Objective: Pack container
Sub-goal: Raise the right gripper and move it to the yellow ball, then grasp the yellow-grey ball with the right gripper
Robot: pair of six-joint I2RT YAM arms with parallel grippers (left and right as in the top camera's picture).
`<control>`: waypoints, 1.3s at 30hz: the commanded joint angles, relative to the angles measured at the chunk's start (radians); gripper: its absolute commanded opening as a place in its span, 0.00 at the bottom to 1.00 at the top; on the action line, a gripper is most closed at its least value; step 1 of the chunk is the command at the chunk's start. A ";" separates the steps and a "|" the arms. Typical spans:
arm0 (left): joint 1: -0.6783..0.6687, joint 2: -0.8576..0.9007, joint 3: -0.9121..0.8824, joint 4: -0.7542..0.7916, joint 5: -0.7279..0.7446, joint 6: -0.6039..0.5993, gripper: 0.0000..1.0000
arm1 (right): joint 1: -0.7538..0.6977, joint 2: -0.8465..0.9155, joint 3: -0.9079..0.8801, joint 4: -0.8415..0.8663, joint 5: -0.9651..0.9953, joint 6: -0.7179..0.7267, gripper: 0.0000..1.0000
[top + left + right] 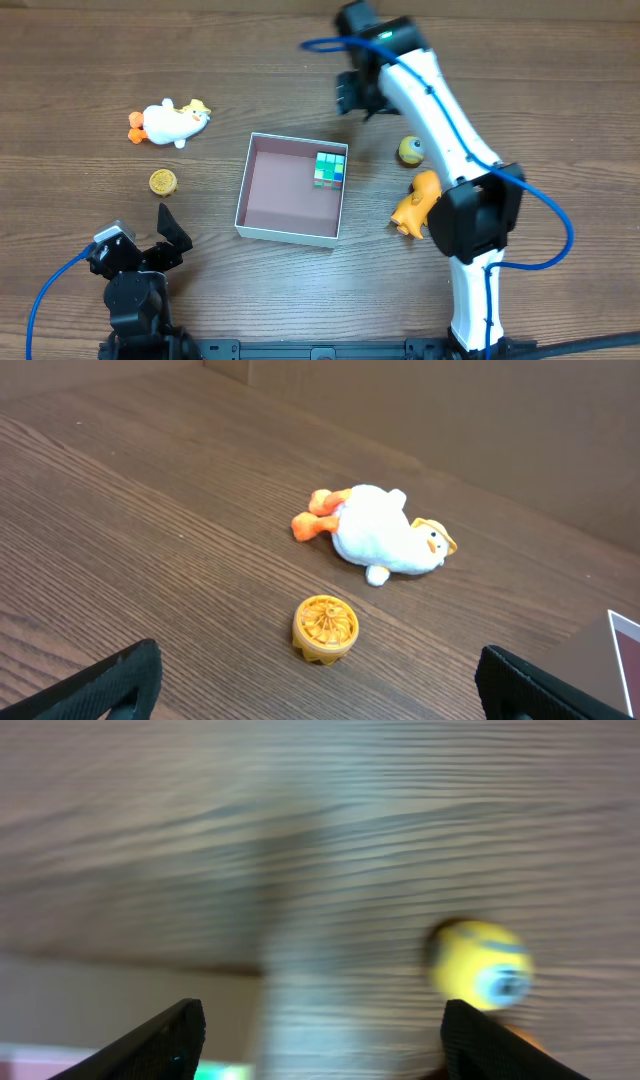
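Note:
The container (262, 200) is a square white-walled box with a pinkish inside at the table's middle. A green and blue cube (329, 169) lies in its far right corner. My right gripper (358, 96) is open and empty, above the table beyond the container's far right corner. Its blurred view shows a yellow ball toy (480, 966) with a blue eye ahead. My left gripper (165, 232) is open and empty at the front left. A small yellow wheel toy (325, 627) lies ahead of it, and a white plush duck (385, 539) lies farther off.
The yellow ball toy (410, 151) and an orange figure toy (415, 203) lie right of the container, by my right arm. The white duck (172, 122) and the wheel toy (163, 182) lie left of the container. A corner of the container (624, 650) shows at the left wrist view's right edge.

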 commanded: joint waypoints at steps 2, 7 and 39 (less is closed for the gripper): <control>-0.003 -0.004 -0.008 0.005 0.011 0.022 1.00 | -0.113 -0.010 0.022 -0.012 -0.012 0.018 0.78; -0.003 -0.004 -0.008 0.005 0.011 0.022 1.00 | -0.207 -0.010 -0.038 -0.028 -0.063 0.018 0.77; -0.003 -0.004 -0.008 0.005 0.011 0.022 1.00 | -0.219 -0.010 -0.396 0.176 -0.111 0.009 0.77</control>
